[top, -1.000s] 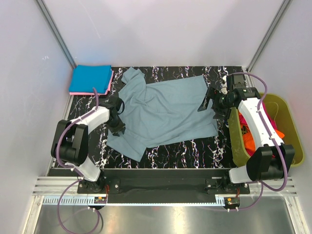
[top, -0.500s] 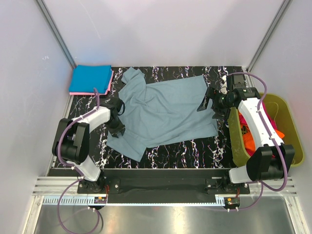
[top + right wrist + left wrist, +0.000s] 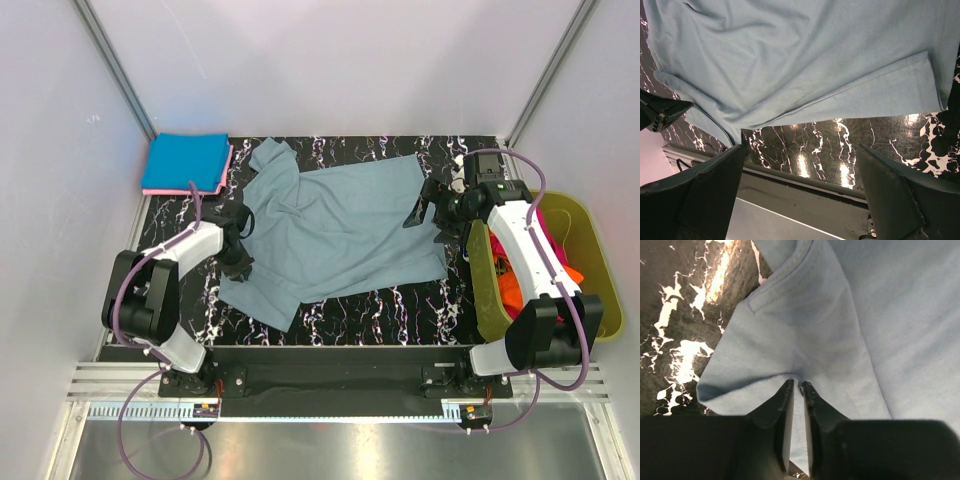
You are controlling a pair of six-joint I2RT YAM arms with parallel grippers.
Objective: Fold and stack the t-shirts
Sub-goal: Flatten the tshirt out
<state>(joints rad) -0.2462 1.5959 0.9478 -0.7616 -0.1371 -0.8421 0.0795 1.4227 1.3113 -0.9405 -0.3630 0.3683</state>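
Observation:
A dusty grey-blue t-shirt lies spread and wrinkled across the black marbled table. My left gripper sits at its left edge. In the left wrist view the left gripper has its jaws drawn nearly together on a puckered fold of the t-shirt beside a hemmed edge. My right gripper hovers over the shirt's right edge. In the right wrist view the right gripper stands wide open and empty above the t-shirt's hem.
A folded bright blue shirt on a pink one lies at the back left corner. An olive-green tub right of the table holds orange and magenta shirts. White walls close in on the table.
The left jaws have narrowed onto the cloth at the shirt's left edge, and the left arm has shifted slightly. The right arm has not moved.

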